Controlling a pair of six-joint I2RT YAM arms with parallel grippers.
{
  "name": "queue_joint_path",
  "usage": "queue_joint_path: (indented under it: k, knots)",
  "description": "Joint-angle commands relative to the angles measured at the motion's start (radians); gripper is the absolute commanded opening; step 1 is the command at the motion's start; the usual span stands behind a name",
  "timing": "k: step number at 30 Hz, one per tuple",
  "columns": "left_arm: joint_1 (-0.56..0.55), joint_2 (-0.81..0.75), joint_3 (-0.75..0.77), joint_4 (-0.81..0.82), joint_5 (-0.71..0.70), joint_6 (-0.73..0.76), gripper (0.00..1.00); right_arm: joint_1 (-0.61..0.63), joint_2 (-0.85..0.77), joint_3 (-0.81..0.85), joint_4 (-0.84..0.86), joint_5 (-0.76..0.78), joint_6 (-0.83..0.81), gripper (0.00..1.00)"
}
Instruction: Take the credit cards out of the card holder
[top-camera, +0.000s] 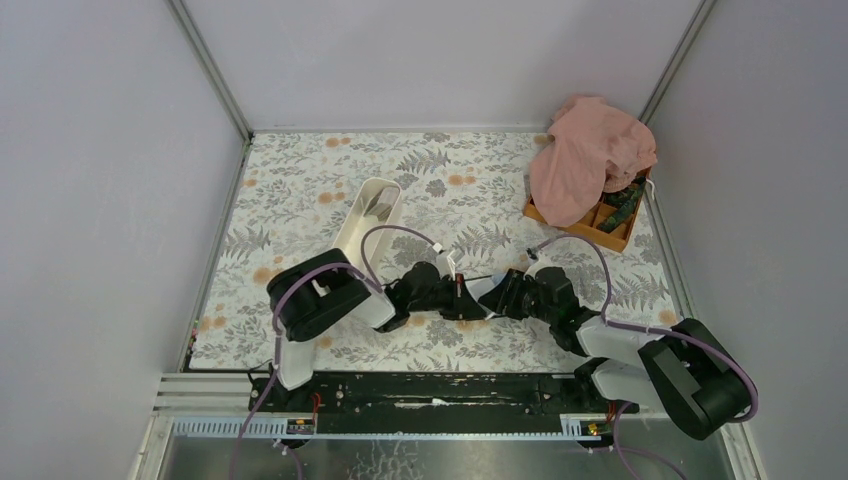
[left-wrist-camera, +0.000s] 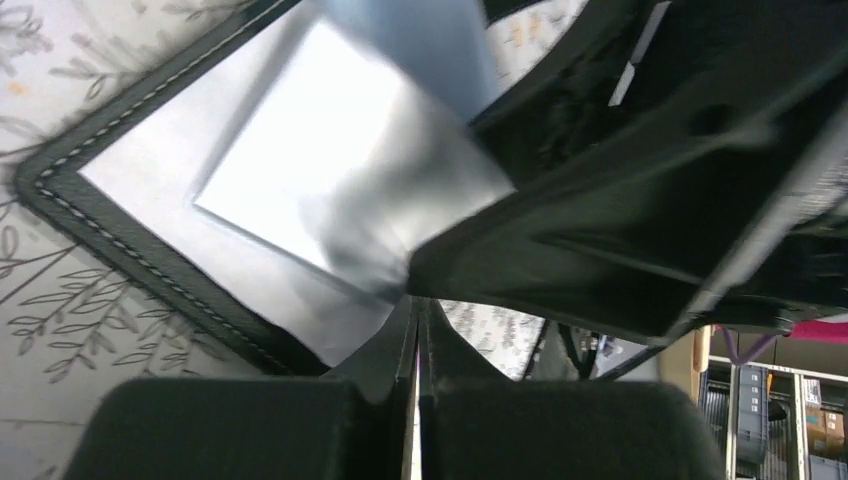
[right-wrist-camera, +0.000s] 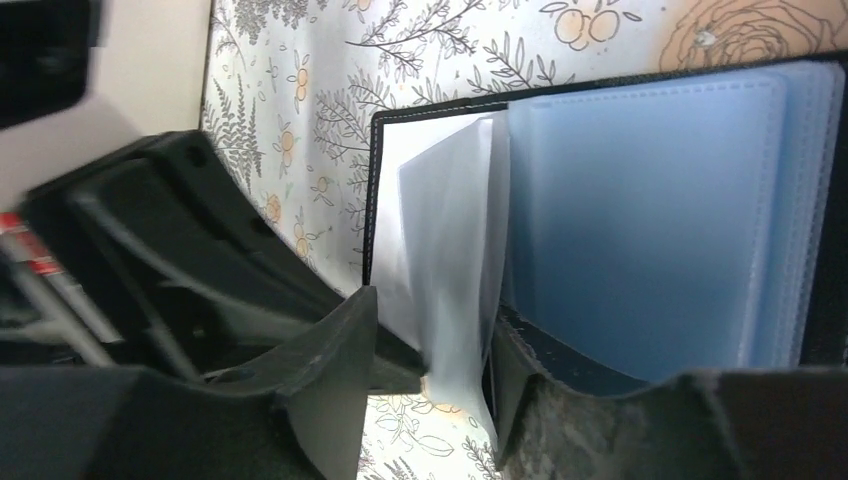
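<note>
Pinching: left gripper (left-wrist-camera: 415, 330) fully closed, apparently on the near edge of the card holder (right-wrist-camera: 640, 220).
Right gripper (right-wrist-camera: 432, 315): partly open, straddling one clear sleeve (right-wrist-camera: 450, 230); no firm hold shown.
Card holder: spread open on the table (top-camera: 330, 180), between both grippers.
Progress: opened and steadied; no card seen out yet, so extraction all left to do.

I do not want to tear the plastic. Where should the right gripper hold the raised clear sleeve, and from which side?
Hold the sleeve at its near end, coming from that end along its length. It stands on edge, apart from the blue stack, flat faces turned sideways, so the right gripper, open astride it, can probably pinch across both.
</note>
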Motion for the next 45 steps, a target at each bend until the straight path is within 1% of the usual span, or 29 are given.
queue_joint_path:
  k: [1,3,4,7,10,12,22,31,33,35,37,38,40,45]
  knots:
    - [-0.004,0.083,0.025,0.013,0.003,0.002,0.00,0.008,-0.017,-0.005,0.027,-0.015,-0.002,0.54]
    - [-0.004,0.107,0.028,0.009,-0.003,0.002,0.00,0.008,-0.049,-0.004,0.001,-0.006,-0.010,0.65]
    - [-0.004,0.115,0.028,-0.001,-0.007,0.003,0.00,0.008,-0.074,-0.002,-0.018,-0.002,-0.018,0.68]
    - [-0.001,0.132,0.028,-0.019,-0.028,0.004,0.00,0.008,-0.137,0.018,-0.117,0.025,-0.054,0.70]
    - [0.007,0.152,0.031,-0.016,-0.031,-0.002,0.00,0.008,-0.204,0.035,-0.227,0.072,-0.090,0.70]
    - [0.014,0.161,0.031,-0.010,-0.026,-0.006,0.00,0.009,-0.242,0.034,-0.267,0.089,-0.097,0.68]
    - [0.056,0.159,0.007,-0.009,-0.020,0.008,0.00,0.007,-0.332,0.008,-0.351,0.109,-0.080,0.62]
    - [0.062,0.171,0.009,0.004,-0.010,0.009,0.00,0.004,-0.450,0.021,-0.507,0.170,-0.092,0.63]
    - [0.065,0.171,0.013,0.003,-0.005,0.010,0.00,0.004,-0.466,0.014,-0.527,0.181,-0.082,0.61]
    - [0.066,0.165,0.013,0.003,-0.002,0.012,0.00,0.004,-0.485,0.004,-0.541,0.195,-0.069,0.56]
    - [0.067,0.163,0.013,-0.002,0.000,0.016,0.00,0.004,-0.511,-0.007,-0.555,0.218,-0.054,0.45]
    - [0.067,0.160,0.014,-0.004,0.002,0.018,0.00,0.004,-0.521,-0.013,-0.553,0.223,-0.052,0.42]
    - [0.066,0.161,0.015,-0.009,0.006,0.022,0.00,0.004,-0.531,-0.027,-0.533,0.220,-0.048,0.40]
    - [0.068,0.168,0.024,-0.025,0.009,0.034,0.00,0.004,-0.491,-0.018,-0.506,0.210,-0.052,0.40]
